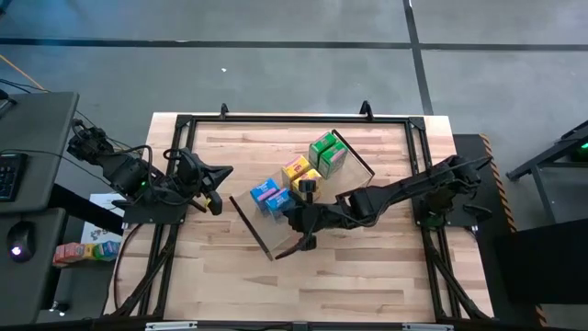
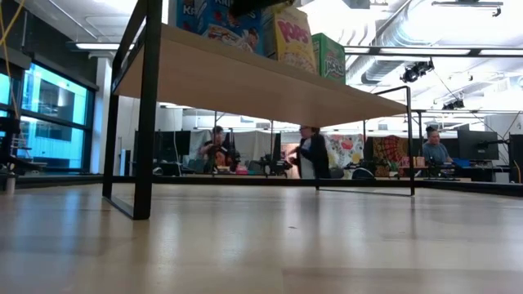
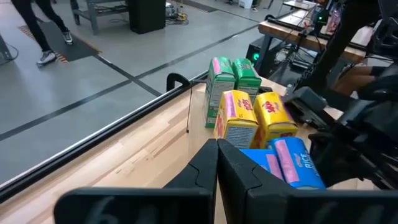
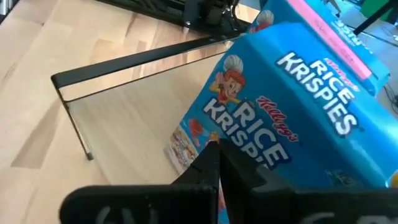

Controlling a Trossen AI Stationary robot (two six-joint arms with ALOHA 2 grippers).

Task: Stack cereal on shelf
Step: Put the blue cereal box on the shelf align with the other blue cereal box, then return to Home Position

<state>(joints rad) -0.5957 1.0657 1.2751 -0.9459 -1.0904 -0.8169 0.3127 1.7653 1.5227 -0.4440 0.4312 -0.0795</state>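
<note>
The cereal boxes stand in a row on the shelf (image 1: 344, 188) mid-table: green (image 1: 327, 153), yellow (image 1: 300, 173), blue (image 1: 268, 195). The right pincer (image 1: 303, 230) sits just beside the blue boxes, fingers closed together on nothing. The left pincer (image 1: 213, 190) waits near the shelf's end, also closed.

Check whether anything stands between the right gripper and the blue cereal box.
Nothing visible does. The right gripper faces the blue cereal box directly, close up. The left gripper waits beside the shelf.
</note>
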